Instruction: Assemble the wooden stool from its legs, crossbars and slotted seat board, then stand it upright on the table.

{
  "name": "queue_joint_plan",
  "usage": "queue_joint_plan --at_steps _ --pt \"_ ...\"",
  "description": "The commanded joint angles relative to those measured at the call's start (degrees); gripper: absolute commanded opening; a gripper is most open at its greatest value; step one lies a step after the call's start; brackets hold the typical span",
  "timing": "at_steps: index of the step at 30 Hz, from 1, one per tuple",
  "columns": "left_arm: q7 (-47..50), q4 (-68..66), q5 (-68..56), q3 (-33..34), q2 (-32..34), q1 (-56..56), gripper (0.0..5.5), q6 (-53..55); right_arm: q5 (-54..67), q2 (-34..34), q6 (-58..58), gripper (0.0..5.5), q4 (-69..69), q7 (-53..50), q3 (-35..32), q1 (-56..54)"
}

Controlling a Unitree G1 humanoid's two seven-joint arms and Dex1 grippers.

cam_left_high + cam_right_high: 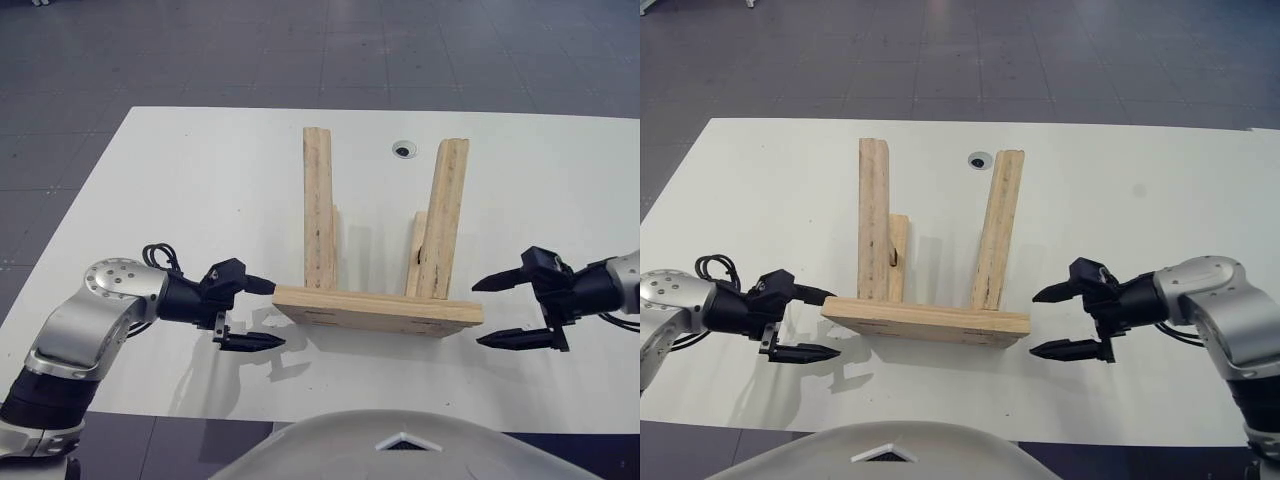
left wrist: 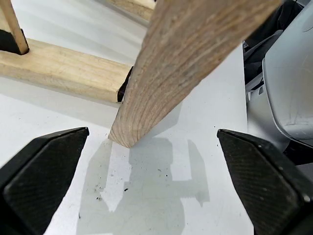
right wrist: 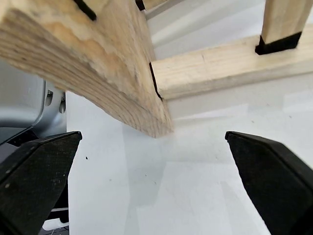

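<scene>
Left end effector (image 1: 271,316) and right end effector (image 1: 476,315) sit spread at either end of the seat board (image 1: 375,310). They should clamp evenly, then tip the legs (image 1: 318,205) down onto the surface (image 1: 200,200).

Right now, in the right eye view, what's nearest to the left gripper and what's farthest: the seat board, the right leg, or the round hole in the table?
1. seat board, its left end right beside the left gripper.
2. right leg, over on the right.
3. round hole, far back on the table.
</scene>
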State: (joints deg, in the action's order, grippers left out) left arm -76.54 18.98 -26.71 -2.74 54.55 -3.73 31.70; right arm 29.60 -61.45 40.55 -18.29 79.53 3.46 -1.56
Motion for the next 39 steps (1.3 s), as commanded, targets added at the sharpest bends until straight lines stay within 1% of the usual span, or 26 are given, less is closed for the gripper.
queue_joint_plan --at_steps 1,5,6,7,10,12,17,20,22,24,25,27,29,31,33,36,39 --pt "1.62 1.01 0.90 -2.16 -0.75 1.98 4.86 -0.47 1.80 0.23 1.73 5.50 -5.18 -1.60 0.58 1.11" --pt "4.15 0.06 0.91 -3.47 -3.13 4.82 4.86 0.20 3.04 2.23 3.67 5.50 -7.63 -4.45 2.12 0.96" --pt "5.02 -0.35 0.75 -3.68 -3.98 5.60 4.68 0.62 3.14 3.35 4.36 5.50 -7.84 -5.80 2.63 0.55" --pt "5.58 -0.61 0.51 -3.88 -4.48 6.12 4.63 1.04 3.31 4.50 5.18 5.50 -7.83 -7.19 2.94 0.01" --pt "6.34 -1.00 0.53 -4.54 -5.14 6.67 4.19 1.16 3.75 8.25 7.89 4.97 -6.79 -12.01 3.38 -2.31" --pt "6.13 -0.80 0.56 -4.98 -4.81 6.44 3.95 1.17 4.26 9.49 9.27 4.68 -6.61 -13.90 3.47 -3.15" --pt "4.45 -1.34 -0.08 -5.39 -3.24 6.18 3.15 2.07 6.60 9.87 12.02 3.78 -7.42 -14.86 3.77 -4.03" --pt "3.22 -1.73 -2.20 -5.08 -3.19 7.00 2.72 4.37 8.99 9.35 14.11 3.30 -7.44 -14.06 3.51 -4.88" --pt "0.74 -0.81 -8.04 -3.79 -2.67 8.96 2.33 9.95 15.86 9.93 19.51 2.88 -7.35 -13.10 0.70 -7.47" --pt "-2.85 0.15 -15.42 -1.70 -0.77 12.00 2.16 16.82 25.64 10.50 27.35 2.69 -6.02 -12.60 -3.31 -12.28" --pt "-4.55 0.04 -18.92 -0.58 0.15 13.68 2.11 19.97 31.24 11.02 31.49 2.61 -4.54 -12.92 -5.56 -15.01" --pt "-7.47 -2.38 -29.00 2.91 1.56 19.84 1.93 29.01 45.70 11.96 39.89 2.37 3.74 -14.69 -9.47 -23.27" --pt "-6.71 -9.05 -36.22 5.71 -0.16 27.61 1.79 36.83 54.75 12.96 45.08 2.17 14.27 -17.69 -10.79 -31.07" --pt "-1.83 -19.86 -38.70 7.64 -4.12 35.89 1.76 42.85 56.12 15.10 49.04 2.14 26.57 -22.61 -11.21 -38.35" --pt "1.53 -27.22 -39.76 8.54 -6.39 40.77 1.76 47.52 58.35 15.50 51.37 2.14 35.94 -26.02 -10.31 -43.17" --pt "5.39 -31.75 -39.80 9.70 -8.73 43.45 1.76 51.79 61.53 15.14 51.93 2.14 42.83 -29.32 -7.70 -45.89" --pt "10.63 -35.04 -37.44 10.68 -11.81 44.38 1.76 52.03 60.15 17.85 51.90 2.14 47.90 -34.95 -6.90 -46.68"
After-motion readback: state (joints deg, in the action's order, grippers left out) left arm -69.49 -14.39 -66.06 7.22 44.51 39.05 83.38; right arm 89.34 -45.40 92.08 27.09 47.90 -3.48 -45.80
